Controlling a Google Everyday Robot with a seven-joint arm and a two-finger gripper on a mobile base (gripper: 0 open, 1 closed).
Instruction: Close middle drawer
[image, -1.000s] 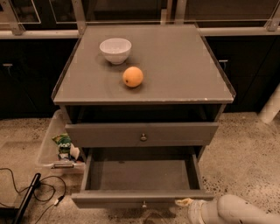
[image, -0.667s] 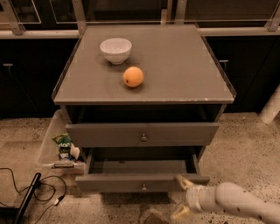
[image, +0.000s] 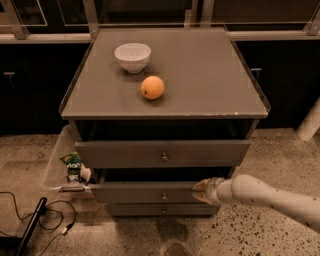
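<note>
- The middle drawer (image: 145, 192) sits second of three in the grey table (image: 210, 75). Its front stands a little proud of the lowest drawer (image: 135, 210), so it looks nearly shut, not fully.
- The tool (image: 201, 190) is low on the right, at the right end of that front. It seems to touch the front, though the dim light leaves contact unsure. Whether the tool's fingers are apart or together I cannot tell.
- The front's long axis runs left to right, roughly along the arm. The drawer lies just beyond the tool, toward the table, so the push likely goes straight inward.
- Its knob (image: 164, 196) is well left of the tool, and so off-centre a push may skew the drawer.
</note>
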